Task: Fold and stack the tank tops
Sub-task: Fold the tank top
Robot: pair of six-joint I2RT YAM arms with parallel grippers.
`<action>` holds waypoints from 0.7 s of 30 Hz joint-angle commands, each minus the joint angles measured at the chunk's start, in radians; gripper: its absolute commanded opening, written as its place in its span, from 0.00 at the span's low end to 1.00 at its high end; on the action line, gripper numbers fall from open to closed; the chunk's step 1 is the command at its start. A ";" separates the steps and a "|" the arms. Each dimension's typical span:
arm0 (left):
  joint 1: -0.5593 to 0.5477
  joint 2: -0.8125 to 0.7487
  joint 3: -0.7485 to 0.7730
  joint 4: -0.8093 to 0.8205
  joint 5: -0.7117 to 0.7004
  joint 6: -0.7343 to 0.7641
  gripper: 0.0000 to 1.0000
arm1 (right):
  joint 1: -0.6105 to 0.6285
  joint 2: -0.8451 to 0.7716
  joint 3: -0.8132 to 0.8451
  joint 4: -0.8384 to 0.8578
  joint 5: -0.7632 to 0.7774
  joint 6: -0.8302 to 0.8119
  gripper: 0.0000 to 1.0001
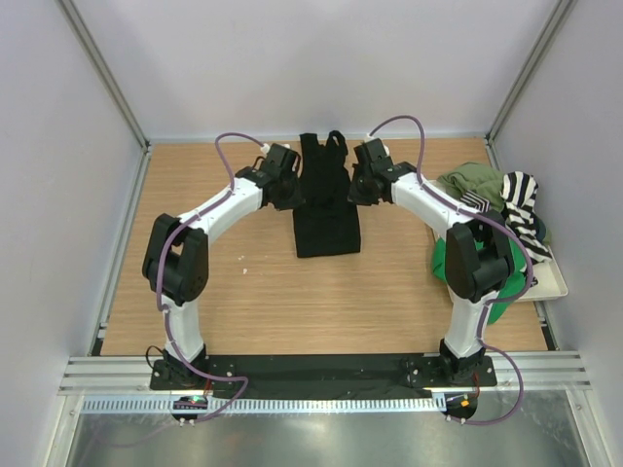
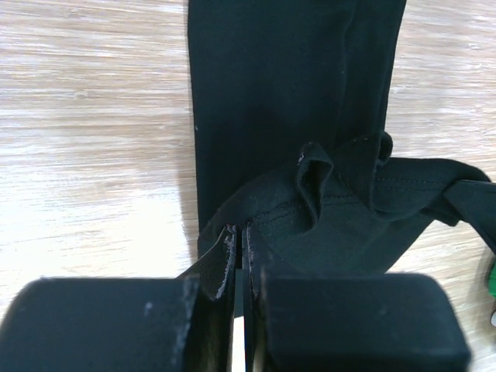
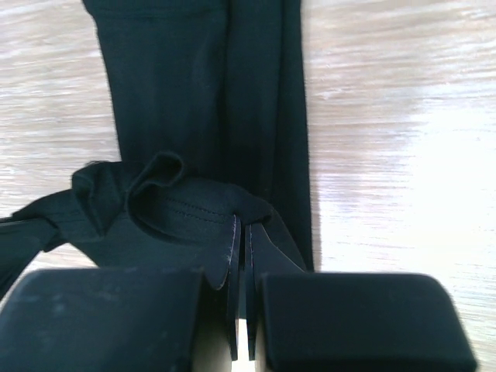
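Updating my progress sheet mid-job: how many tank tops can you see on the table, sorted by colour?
black tank top: 1
olive tank top: 1
black-and-white striped tank top: 1
bright green tank top: 1
Total visible: 4

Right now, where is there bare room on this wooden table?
The wooden table is bare on the near side of the black cloth tank top and along the left edge. Crowded: the right edge, heaped with olive, striped and green cloth garments.
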 commanded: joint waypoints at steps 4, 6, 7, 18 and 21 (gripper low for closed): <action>0.019 0.004 0.073 0.006 0.018 0.011 0.00 | -0.011 0.028 0.095 -0.015 -0.013 -0.021 0.01; 0.022 0.015 0.087 0.009 0.018 0.010 0.00 | -0.016 0.051 0.114 -0.019 -0.009 -0.025 0.01; 0.026 0.019 0.092 0.012 0.020 0.010 0.00 | -0.017 0.061 0.132 -0.019 -0.007 -0.028 0.01; 0.071 0.237 0.248 0.038 0.090 0.022 0.23 | -0.070 0.203 0.229 0.020 0.011 -0.017 0.41; 0.086 0.216 0.247 0.044 0.120 0.019 0.46 | -0.076 0.153 0.186 0.062 0.028 -0.009 0.68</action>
